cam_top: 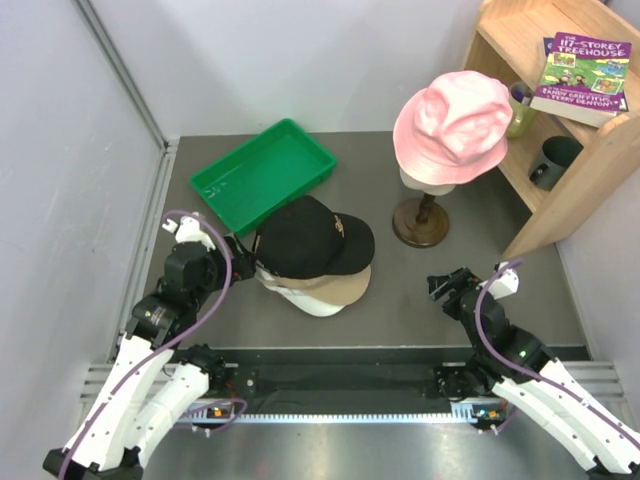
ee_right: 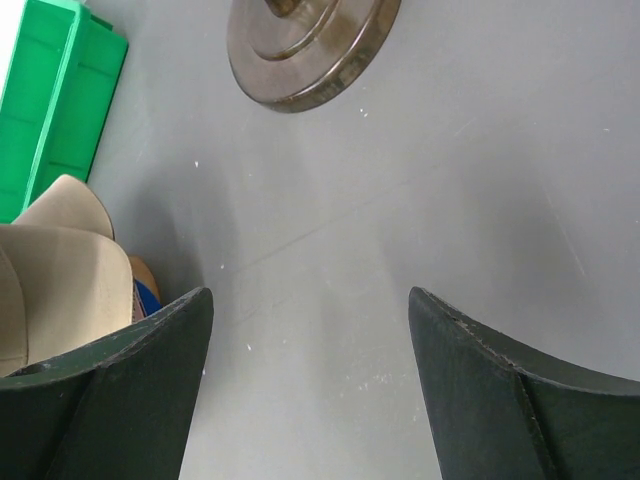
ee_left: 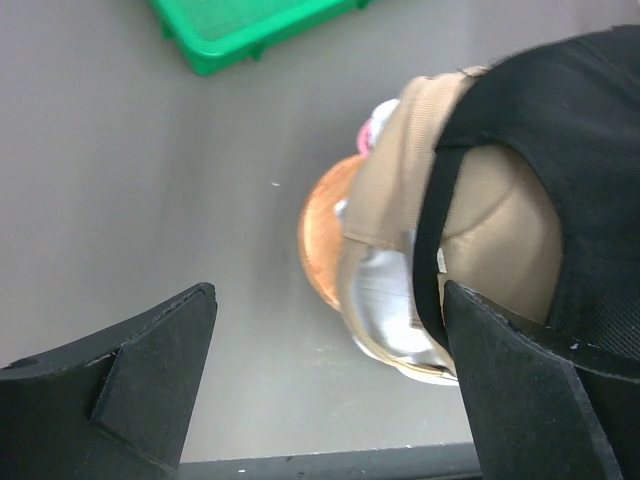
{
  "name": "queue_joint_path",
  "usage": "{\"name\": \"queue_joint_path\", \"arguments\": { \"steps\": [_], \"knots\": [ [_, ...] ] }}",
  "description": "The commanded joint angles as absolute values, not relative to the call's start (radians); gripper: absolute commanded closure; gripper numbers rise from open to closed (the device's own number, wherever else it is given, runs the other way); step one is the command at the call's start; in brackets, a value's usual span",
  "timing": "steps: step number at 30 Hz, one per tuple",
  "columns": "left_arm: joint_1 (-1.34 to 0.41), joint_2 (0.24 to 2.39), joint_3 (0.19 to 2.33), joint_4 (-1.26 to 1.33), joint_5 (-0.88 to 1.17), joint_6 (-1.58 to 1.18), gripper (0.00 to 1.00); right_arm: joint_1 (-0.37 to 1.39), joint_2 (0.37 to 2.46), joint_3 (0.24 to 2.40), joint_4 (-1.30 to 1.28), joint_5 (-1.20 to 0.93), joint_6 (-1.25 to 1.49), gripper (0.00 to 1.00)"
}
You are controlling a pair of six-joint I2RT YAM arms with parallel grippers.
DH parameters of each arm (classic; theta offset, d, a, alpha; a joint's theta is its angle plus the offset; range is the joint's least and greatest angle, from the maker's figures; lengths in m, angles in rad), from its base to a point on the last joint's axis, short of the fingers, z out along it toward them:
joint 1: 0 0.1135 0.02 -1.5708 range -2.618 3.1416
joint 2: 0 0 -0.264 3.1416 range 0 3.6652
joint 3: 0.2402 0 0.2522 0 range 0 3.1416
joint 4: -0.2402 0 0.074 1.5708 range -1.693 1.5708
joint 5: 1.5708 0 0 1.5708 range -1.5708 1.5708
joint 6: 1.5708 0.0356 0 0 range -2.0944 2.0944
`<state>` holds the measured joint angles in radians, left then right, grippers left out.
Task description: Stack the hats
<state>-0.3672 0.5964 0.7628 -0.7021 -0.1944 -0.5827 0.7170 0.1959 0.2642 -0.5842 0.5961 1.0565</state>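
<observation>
A stack of hats sits mid-table: a black cap (cam_top: 305, 235) on top, a tan cap (cam_top: 345, 288) under it and a white one (cam_top: 318, 303) at the bottom. A pink hat (cam_top: 452, 125) rests on the cream mannequin head at the back right. My left gripper (cam_top: 243, 258) is open just left of the stack. In the left wrist view, the gripper (ee_left: 328, 300) has the black cap (ee_left: 560, 150) and tan cap (ee_left: 490, 220) by its right finger, with nothing gripped. My right gripper (cam_top: 448, 283) (ee_right: 308, 295) is open over bare table, right of the stack.
A green tray (cam_top: 262, 172) lies at the back left. The mannequin's round wooden base (cam_top: 420, 222) (ee_right: 310, 45) stands behind my right gripper. A wooden shelf (cam_top: 575, 170) with a book (cam_top: 583, 75) and a dark mug (cam_top: 553, 160) fills the right side.
</observation>
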Motion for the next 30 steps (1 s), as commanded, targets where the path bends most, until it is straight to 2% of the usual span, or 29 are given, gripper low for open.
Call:
{"name": "queue_joint_path", "arguments": {
  "steps": [1, 8, 16, 19, 23, 30],
  "knots": [
    [-0.362, 0.606, 0.752, -0.592, -0.123, -0.58, 0.01, 0.713, 0.186, 0.293, -0.551, 0.586, 1.029, 0.22],
    [-0.362, 0.611, 0.793, -0.606, -0.213, -0.601, 0.01, 0.715, 0.146, 0.299, -0.575, 0.588, 1.022, 0.22],
    [-0.362, 0.503, 0.778, -0.558, -0.215, -0.627, 0.01, 0.713, 0.088, 0.31, -0.629, 0.607, 1.022, 0.22],
    [-0.362, 0.468, 0.765, -0.583, -0.302, -0.626, 0.01, 0.713, 0.062, 0.319, -0.643, 0.623, 1.009, 0.22],
    [-0.362, 0.546, 0.778, -0.771, -0.463, -0.627, 0.01, 0.713, 0.026, 0.344, -0.667, 0.661, 0.979, 0.22],
    [-0.362, 0.495, 0.802, -0.738, -0.548, -0.635, 0.01, 0.713, 0.002, 0.36, -0.67, 0.684, 0.963, 0.22]
  ]
}}
